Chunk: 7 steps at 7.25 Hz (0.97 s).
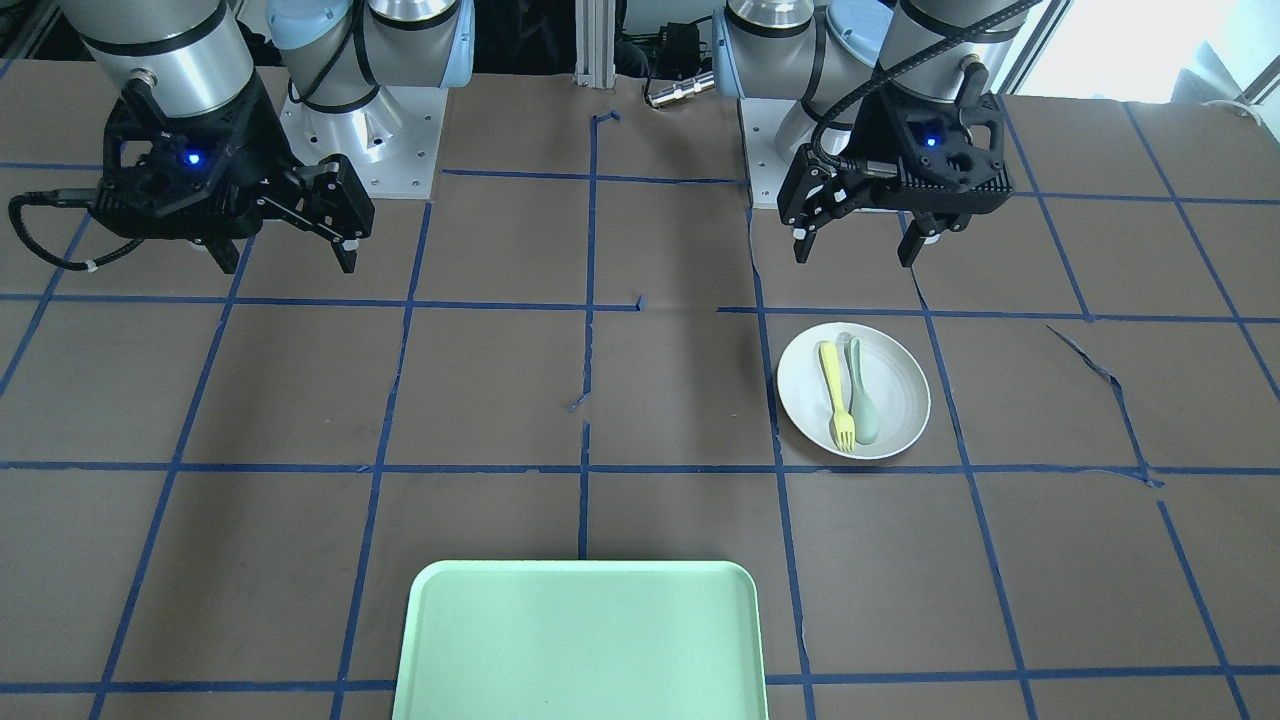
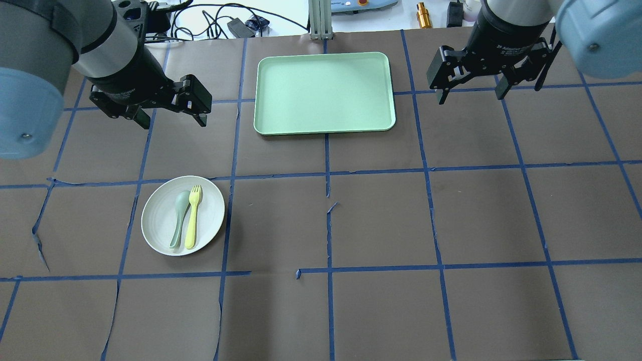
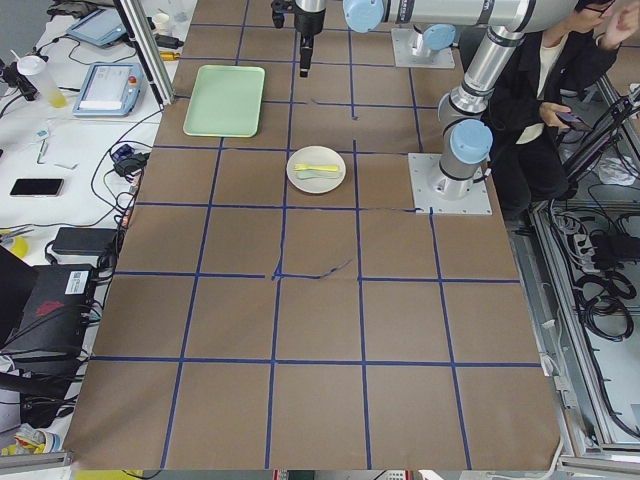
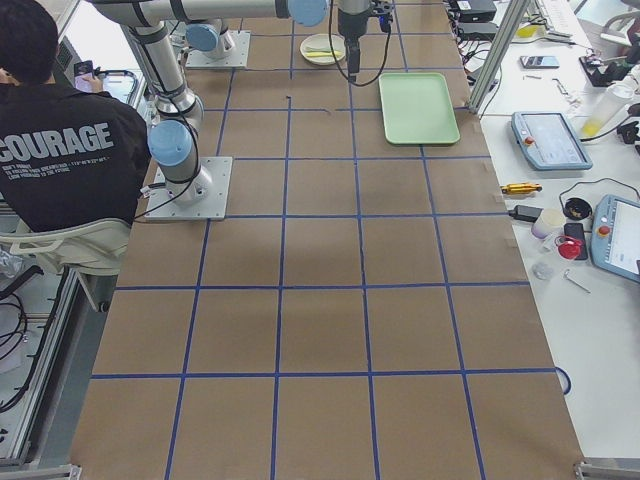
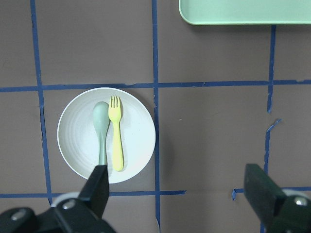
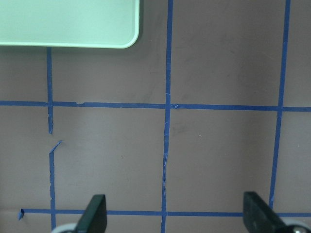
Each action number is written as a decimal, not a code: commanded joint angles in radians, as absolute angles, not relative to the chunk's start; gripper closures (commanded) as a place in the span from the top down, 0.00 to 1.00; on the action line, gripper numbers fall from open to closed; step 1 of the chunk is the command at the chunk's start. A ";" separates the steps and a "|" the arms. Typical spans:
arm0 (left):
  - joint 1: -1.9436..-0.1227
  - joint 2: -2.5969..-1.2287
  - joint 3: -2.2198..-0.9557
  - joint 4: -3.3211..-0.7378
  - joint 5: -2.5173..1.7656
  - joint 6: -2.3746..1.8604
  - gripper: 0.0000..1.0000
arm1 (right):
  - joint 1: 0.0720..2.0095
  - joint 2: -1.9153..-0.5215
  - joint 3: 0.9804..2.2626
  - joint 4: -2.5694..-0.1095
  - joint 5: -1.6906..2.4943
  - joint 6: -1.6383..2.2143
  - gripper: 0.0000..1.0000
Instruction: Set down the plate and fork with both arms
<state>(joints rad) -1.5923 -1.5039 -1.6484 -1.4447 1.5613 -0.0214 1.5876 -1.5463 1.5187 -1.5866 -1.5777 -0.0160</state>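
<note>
silver arms (image 1: 160, 50), light-blue joint caps (image 2: 22, 115)

We see bright, even light from above in every view. Shadows are soft and short: a thin one along the lower edge of the tray (image 2: 323, 93) in the overhead view, a faint one right of the plate (image 5: 77, 141) in the left wrist view. The front view's upper right is blown out white. In both wrist views the fingers (image 5: 99, 187) at the bottom edge look soft.
</note>
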 commanded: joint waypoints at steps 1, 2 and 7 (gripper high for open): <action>-1.592 -1.503 -1.651 -1.447 1.562 -0.021 1.00 | 1.588 -1.546 1.519 -1.586 -1.578 -0.017 1.00; -1.592 -1.502 -1.651 -1.447 1.562 -0.021 1.00 | 1.588 -1.545 1.520 -1.586 -1.578 -0.017 1.00; -1.592 -1.502 -1.660 -1.447 1.560 -0.021 1.00 | 1.589 -1.545 1.520 -1.586 -1.578 -0.017 1.00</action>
